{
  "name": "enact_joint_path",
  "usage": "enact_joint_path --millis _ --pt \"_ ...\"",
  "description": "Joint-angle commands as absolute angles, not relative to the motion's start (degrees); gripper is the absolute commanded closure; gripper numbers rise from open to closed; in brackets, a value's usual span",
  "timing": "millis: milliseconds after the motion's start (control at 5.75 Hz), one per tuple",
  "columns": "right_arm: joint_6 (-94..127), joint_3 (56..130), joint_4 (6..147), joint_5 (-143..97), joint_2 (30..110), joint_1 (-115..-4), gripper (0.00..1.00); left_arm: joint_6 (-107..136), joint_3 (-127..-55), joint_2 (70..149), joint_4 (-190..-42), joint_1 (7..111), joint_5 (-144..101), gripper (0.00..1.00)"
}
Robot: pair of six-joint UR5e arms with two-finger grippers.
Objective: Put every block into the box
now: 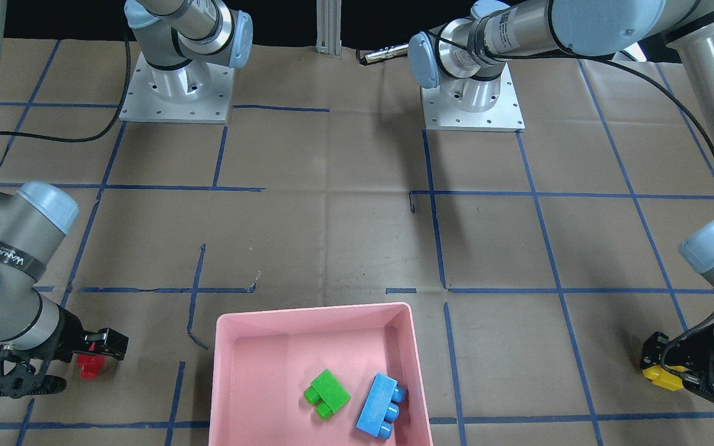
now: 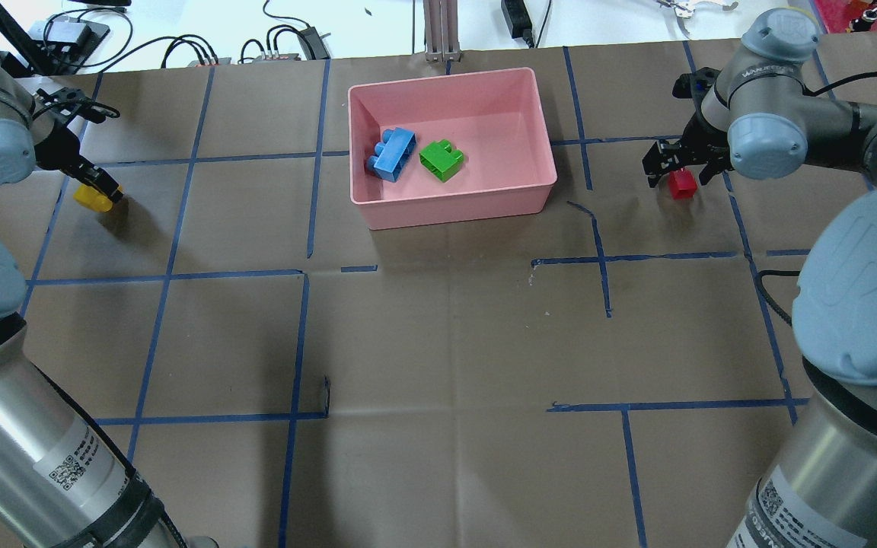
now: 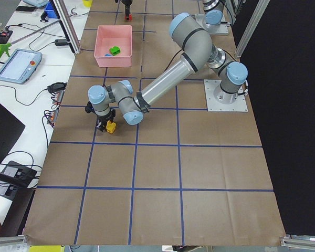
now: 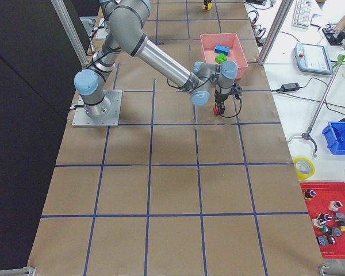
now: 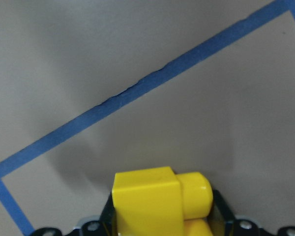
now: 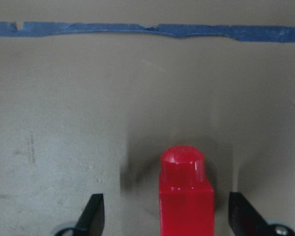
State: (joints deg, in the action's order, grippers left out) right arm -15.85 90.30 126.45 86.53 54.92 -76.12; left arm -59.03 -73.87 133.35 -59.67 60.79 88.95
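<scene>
The brown paper-covered table (image 2: 438, 342) carries the pink box (image 2: 454, 204) at the middle of its far edge from the robot. Two bricks already lie on the box floor, in its left half: the blue three-stud brick (image 2: 391, 154) close to the left wall, and the green brick (image 2: 441, 160) just beside it towards the centre, the two apart.

The left gripper (image 2: 94, 185) is down near the far left corner of the table, over the yellow brick (image 2: 94, 199). In the left wrist view its jaws look pressed against the brick's sides, so it seems to be pinching it (whether the brick is clear of the paper I cannot tell).

The right gripper (image 2: 680, 173) is down towards the far right corner, well apart from the box's right wall. It straddles the small red brick (image 2: 682, 185) with its fingers (image 6: 94, 214) spread, a gap showing on both sides, and the brick lies on its side on the paper.

These bricks should be light, stiff and somewhat slick, unlikely to break if dropped into the box. The flat side faces below the studs are the best hold. The red one is small, so a grip placed off-centre could twist it or squirt it out
</scene>
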Motion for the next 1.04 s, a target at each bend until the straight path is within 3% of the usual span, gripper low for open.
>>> enact_joint_path --millis 0,174,870 --pt "-15.8 90.4 126.4 86.7 55.0 -76.1 0.33 -58.3 -70.0 129.6 -64.6 61.3 88.7 0.71" --pt "-15.9 90.1 126.4 86.9 55.1 -76.1 0.43 -52.0 -66.0 128.2 -71.8 63.5 87.9 0.74" --pt "-15.8 89.1 126.5 86.7 54.7 -75.8 0.44 -5.0 -61.2 126.0 -76.3 84.0 80.2 0.73"
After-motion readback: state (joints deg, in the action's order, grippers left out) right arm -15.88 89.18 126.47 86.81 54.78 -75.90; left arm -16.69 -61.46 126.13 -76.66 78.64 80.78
